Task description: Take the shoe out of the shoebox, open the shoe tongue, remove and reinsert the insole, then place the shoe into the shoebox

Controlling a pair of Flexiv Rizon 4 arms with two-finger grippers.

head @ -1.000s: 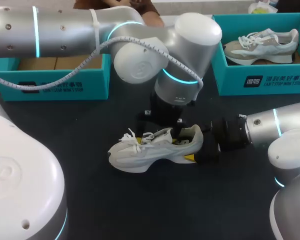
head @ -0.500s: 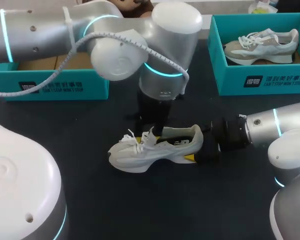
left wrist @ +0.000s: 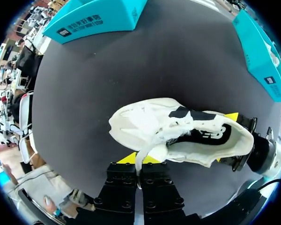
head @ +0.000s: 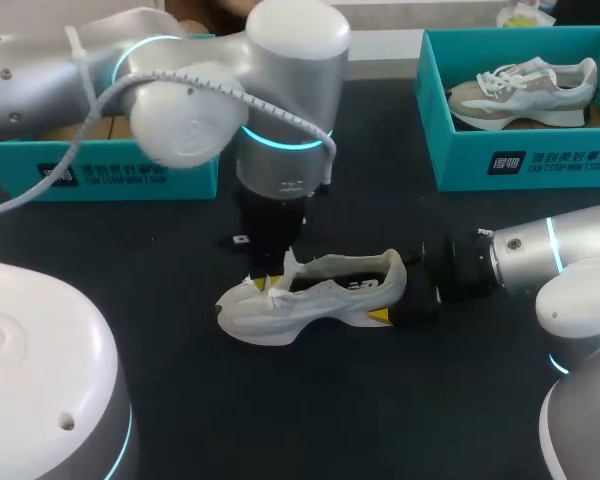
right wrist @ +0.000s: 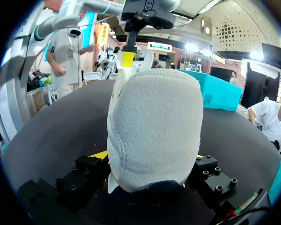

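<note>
Pointing straight down, the left gripper (left wrist: 141, 159) pinches the shoe tongue (head: 291, 266); the right gripper (right wrist: 150, 157) (lying low) squeezes the shoe (head: 310, 297) heel.

white shoe (head: 315, 300) upright on black table (head: 380, 420)

A dark, matte worktop (head: 380, 420) spreads under everything. At its far right corner stands a teal box (head: 520, 165) with a printed front wall, open at the top. Inside it a beige-and-grey sneaker (head: 525, 92) with white laces lies on its side, toe to the left.
</note>
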